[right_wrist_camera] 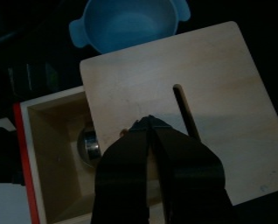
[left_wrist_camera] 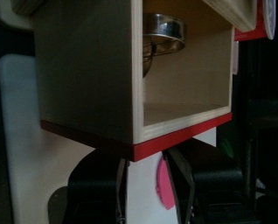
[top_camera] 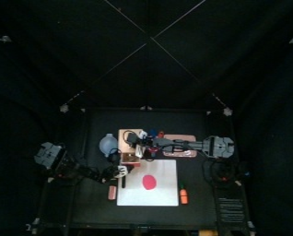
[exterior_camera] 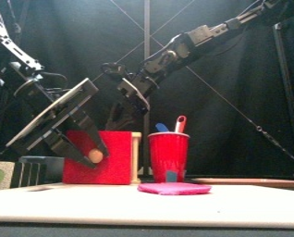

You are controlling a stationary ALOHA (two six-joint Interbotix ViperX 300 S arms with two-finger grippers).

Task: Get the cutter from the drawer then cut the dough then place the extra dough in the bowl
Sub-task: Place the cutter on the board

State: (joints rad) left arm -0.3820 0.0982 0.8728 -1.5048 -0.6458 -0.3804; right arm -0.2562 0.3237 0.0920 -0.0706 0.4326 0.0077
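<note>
**Right gripper poised over the open drawer holding the cutter**

The right gripper (right_wrist_camera: 153,133) is hovering with its 2 jaws pressed together, gripping nothing, over the edge of the wooden box (right_wrist_camera: 188,79). Just beside and below it, the drawer (right_wrist_camera: 54,185) is standing open, carrying only 1 cutter (right_wrist_camera: 90,145). The cutter is probably light, stiff, slippery metal. Its rim looks the surest hold, so the jaws will need parting first. The left gripper (left_wrist_camera: 144,179) is sitting at the drawer's red front, its grip hidden. Farther off, the blue-grey bowl (right_wrist_camera: 128,24) is lying empty.
</note>
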